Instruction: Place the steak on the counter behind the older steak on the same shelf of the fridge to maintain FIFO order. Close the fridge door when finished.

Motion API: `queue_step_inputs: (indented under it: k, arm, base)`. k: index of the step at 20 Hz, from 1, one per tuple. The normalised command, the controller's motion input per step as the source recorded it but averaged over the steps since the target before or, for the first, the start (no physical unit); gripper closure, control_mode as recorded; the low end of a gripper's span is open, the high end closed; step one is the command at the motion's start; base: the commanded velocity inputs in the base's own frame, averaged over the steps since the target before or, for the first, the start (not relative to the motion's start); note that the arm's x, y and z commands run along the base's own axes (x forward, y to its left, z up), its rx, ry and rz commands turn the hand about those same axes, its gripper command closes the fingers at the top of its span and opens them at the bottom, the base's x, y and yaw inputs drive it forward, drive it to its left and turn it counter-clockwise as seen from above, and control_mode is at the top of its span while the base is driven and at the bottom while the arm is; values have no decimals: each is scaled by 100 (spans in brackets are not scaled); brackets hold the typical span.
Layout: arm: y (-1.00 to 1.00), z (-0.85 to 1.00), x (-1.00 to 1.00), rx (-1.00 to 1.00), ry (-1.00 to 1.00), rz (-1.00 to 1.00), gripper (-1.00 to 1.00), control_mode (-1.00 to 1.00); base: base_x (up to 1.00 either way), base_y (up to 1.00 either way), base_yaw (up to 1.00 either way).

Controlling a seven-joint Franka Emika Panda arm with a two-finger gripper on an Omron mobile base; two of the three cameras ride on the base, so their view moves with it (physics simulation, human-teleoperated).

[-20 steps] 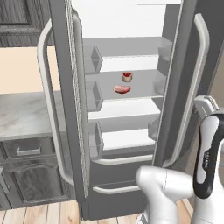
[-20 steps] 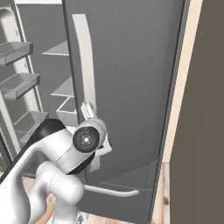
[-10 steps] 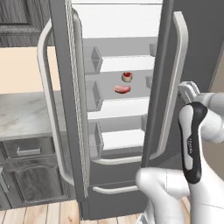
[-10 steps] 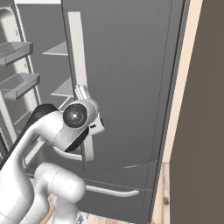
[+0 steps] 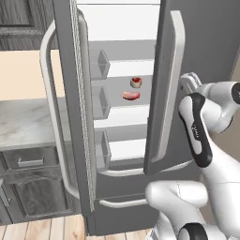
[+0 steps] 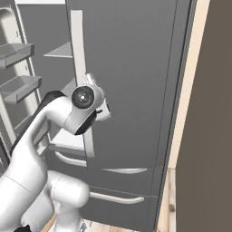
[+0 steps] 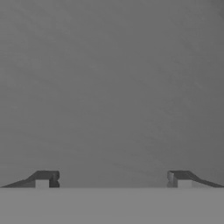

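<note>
The left base view looks into the fridge [image 5: 117, 28], where the steak [image 5: 136, 82] sits on a middle shelf just behind the older steak [image 5: 131, 95], with the marble worktop [image 5: 28, 124] at far left. The right base view instead faces the right door's dark outer face. In the hand view the claw [image 7: 113, 179] is spread wide, empty, close to that grey door.

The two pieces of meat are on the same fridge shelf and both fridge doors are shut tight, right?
Not quite. Both steaks, the steak and the older steak, do share one shelf, but the fridge doors are not shut: the left base view shows them standing open, with the white inside showing.
</note>
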Motion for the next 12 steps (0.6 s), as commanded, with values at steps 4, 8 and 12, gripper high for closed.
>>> queue_step_inputs:
  k: [4, 8, 12]
  arm:
    - [0, 2, 75, 0, 0, 0, -100, -100]
    - [0, 0, 73, 0, 0, 0, -100, -100]
    - [0, 0, 69, 0, 0, 0, -100, -100]
  base:
    - [0, 0, 0]
    - [0, 0, 0]
    - [0, 0, 0]
